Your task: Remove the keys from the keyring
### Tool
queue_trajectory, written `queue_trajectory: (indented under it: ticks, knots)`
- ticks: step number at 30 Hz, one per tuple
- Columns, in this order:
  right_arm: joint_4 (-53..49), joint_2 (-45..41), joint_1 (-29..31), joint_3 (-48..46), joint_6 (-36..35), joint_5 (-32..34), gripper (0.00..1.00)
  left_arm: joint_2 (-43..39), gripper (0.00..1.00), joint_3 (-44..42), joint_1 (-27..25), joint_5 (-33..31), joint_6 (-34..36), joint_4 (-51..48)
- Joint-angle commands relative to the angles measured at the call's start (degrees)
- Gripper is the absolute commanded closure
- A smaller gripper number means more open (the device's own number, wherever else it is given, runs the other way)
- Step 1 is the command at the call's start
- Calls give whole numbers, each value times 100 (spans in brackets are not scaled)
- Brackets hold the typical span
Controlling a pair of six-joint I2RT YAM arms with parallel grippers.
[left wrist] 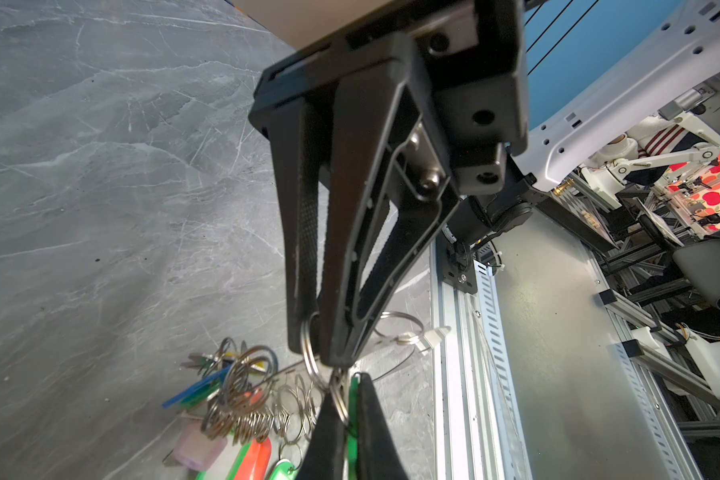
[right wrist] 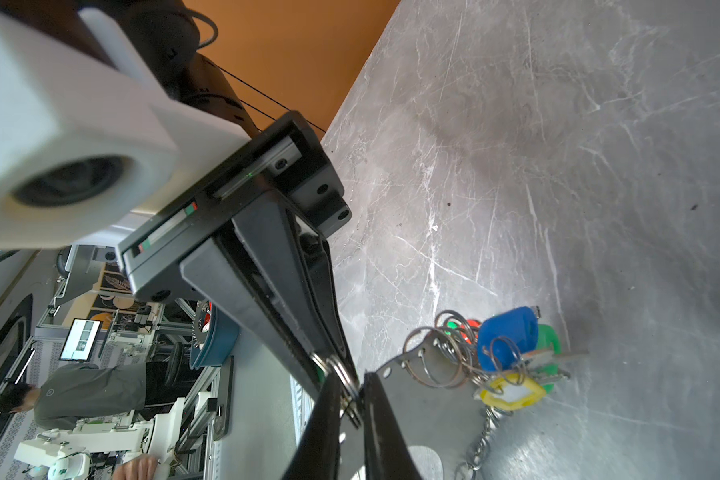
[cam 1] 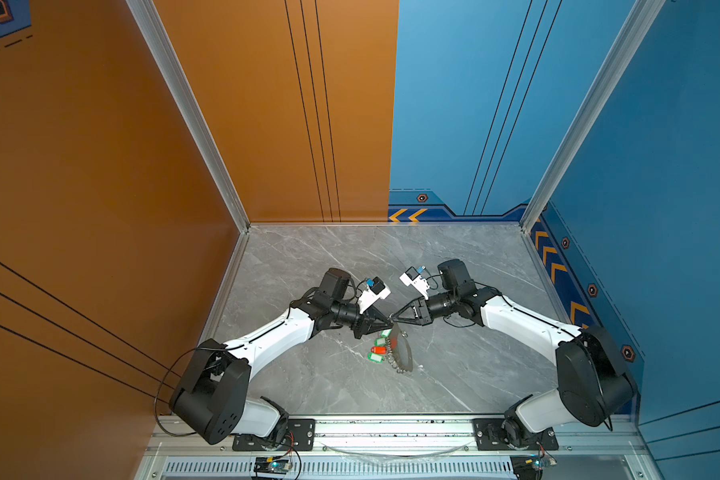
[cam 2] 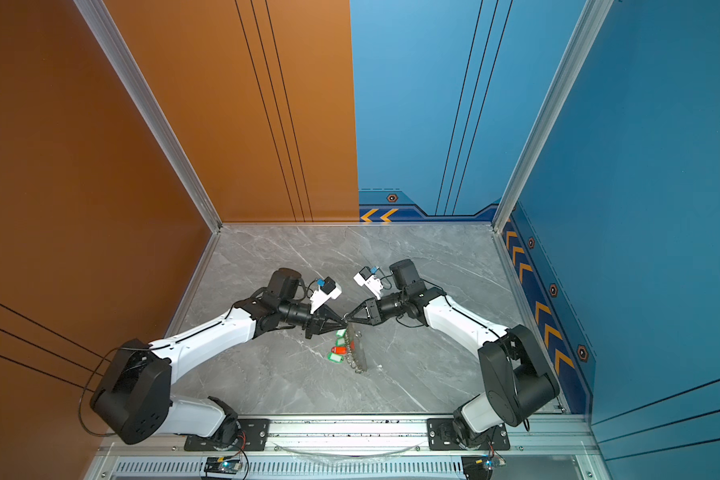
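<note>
Meeting tip to tip over the middle of the table (cam 1: pixel 308 266), the left claw (cam 1: pixel 390 321) pinches tight and the right claw (cam 1: pixel 393 318) is closing on one small ring (right wrist: pixel 346 376) at the top edge of the keyring (cam 1: pixel 404 353). It hangs tilted below them, the keys (cam 1: pixel 378 351) with coloured tags bunched on the left arm's side.

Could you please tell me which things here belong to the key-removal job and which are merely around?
Job: keys, keyring, split ring, left gripper, right gripper.
Merely around: marble tabletop, aluminium rail.
</note>
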Motion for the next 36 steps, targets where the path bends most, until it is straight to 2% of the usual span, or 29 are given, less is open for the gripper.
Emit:
queue_trajectory:
  ticks: [1,4,10,14,17,25,28,31,36]
  knots:
    - [8,-88,84,163,8,-141,94,31,100,135,60,183,115,92]
    - [262,-121,108,76,222,20,99,50,100,134,58,140,111,82]
    - [2445,-151,201,-592,1883,458,100,103,100,107,-18,-13,116,81]
    - [3659,-99,484,-947,2725,973,100,153,100,133,-83,-117,113,81]
    - [4123,-123,801,-1188,2990,1634,100,159,100,118,-90,-179,77,125]
    - [3596,-335,1628,-1506,2287,3630,100,166,100,120,-111,-323,5,214]
    - [2888,-587,2009,-1461,1716,4438,100,84,100,37,-47,-469,-93,359]
    - [2639,-811,2351,-1644,1400,5301,100,-25,100,-170,94,-610,-397,818]
    - [3063,-930,2754,-2145,1209,6650,100,-195,100,-526,224,-614,-1044,1865]
